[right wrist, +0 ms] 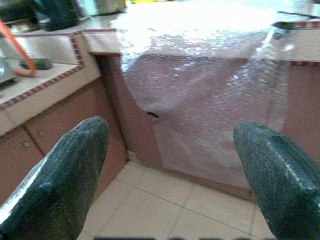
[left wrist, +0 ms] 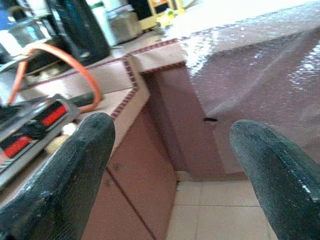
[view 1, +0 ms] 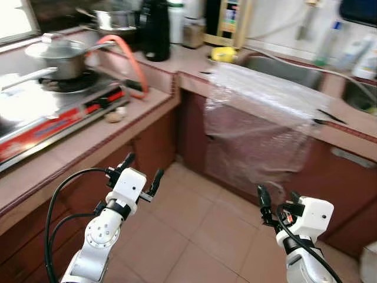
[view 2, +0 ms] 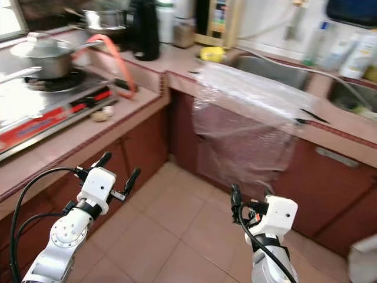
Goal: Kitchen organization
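Note:
I stand in an L-shaped kitchen with tan counters (view 1: 88,138) and dark red cabinets. My left gripper (view 1: 141,172) is open, held low in front of the left cabinets. Over the tiled floor (view 1: 206,230), my right gripper (view 1: 277,199) is open too, with nothing between its fingers (right wrist: 65,175). A sheet of bubble wrap (view 1: 259,118) drapes from the counter by the sink (view 1: 288,71) down over the cabinet front. On the left counter sits a gas stove (view 1: 53,112) with a lidded pot (view 1: 59,56). A yellow item (view 1: 224,54) lies beside the sink.
An orange hose (view 1: 132,62) arcs over the step behind the stove. A black jug (view 1: 154,29), a steel pot (view 1: 115,19) and a wooden rack (view 1: 227,22) stand at the back. Bottles (view 1: 362,56) line the far right. A small pale lump (view 1: 113,116) lies before the stove.

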Controlling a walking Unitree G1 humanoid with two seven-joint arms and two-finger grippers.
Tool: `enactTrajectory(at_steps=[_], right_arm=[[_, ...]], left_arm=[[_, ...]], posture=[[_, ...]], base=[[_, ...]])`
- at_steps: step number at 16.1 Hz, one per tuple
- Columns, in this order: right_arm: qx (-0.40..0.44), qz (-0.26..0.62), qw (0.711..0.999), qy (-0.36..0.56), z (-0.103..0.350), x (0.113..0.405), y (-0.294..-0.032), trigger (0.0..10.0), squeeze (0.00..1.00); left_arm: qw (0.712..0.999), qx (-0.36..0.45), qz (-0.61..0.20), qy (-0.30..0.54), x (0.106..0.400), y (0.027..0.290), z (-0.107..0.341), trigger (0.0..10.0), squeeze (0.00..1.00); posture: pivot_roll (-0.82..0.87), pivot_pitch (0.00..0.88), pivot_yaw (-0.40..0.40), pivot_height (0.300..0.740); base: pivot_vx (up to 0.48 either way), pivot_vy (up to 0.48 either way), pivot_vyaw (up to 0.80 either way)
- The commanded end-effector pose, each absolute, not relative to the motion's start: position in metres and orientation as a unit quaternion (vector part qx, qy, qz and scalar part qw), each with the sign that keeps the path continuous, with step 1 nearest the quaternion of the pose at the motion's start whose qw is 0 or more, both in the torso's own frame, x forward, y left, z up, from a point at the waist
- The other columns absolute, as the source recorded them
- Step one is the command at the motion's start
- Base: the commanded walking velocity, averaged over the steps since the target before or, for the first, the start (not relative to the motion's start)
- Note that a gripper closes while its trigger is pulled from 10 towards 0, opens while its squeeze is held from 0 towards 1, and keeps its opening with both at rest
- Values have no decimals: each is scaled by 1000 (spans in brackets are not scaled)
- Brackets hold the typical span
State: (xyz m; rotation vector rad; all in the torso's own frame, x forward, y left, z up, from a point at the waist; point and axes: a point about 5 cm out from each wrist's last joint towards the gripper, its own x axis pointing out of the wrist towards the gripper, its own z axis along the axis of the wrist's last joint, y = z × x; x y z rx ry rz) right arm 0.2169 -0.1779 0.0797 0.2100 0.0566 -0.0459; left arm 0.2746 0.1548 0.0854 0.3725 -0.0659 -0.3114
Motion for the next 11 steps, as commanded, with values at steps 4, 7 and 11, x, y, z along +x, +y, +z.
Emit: enactTrajectory(at_steps=[4, 7, 11], right_arm=[[95, -13, 995, 37, 80, 216, -181, 10000, 0], [88, -7, 995, 39, 81, 218, -183, 10000, 0], [85, 0, 996, 37, 83, 223, -183, 10000, 0]], left_arm=[[972, 182, -148, -30, 271, 153, 83, 10000, 0], [972, 181, -146, -30, 270, 152, 82, 10000, 0], [973, 182, -137, -31, 270, 153, 82, 10000, 0]], posture=[[188, 0, -60, 740], [192, 0, -74, 740], [201, 0, -85, 740]], base=[[0, 0, -705], [0, 0, 0], [0, 0, 0]])
